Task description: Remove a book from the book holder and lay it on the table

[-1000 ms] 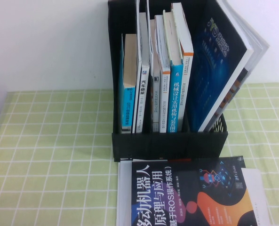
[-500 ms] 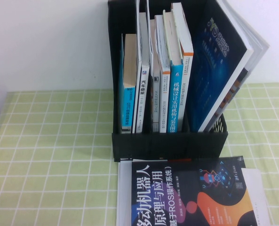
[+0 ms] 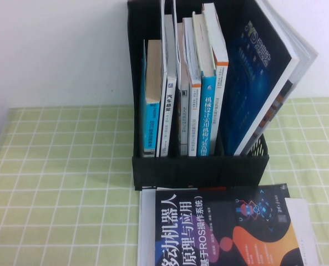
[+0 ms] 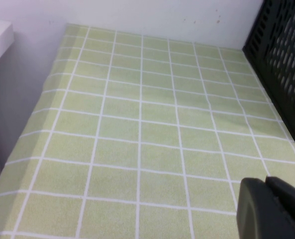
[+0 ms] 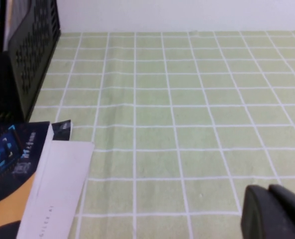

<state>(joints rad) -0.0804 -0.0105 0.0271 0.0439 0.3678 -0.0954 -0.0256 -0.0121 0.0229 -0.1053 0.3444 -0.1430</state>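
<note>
While the table (image 3: 59, 183) is covered by green checked cloth, the book holder (image 3: 200, 166) is stood at its back, upright volumes being held in its slots. Just before the holder's low front wall, the book (image 3: 225, 230) is laid flat, cover up. The left gripper (image 4: 274, 209) and right gripper (image 5: 274, 211) are hung low over bare cloth; both pincers are closed.

Both claws — left (image 4: 274, 211), right (image 5: 274, 211) — matte black
</note>
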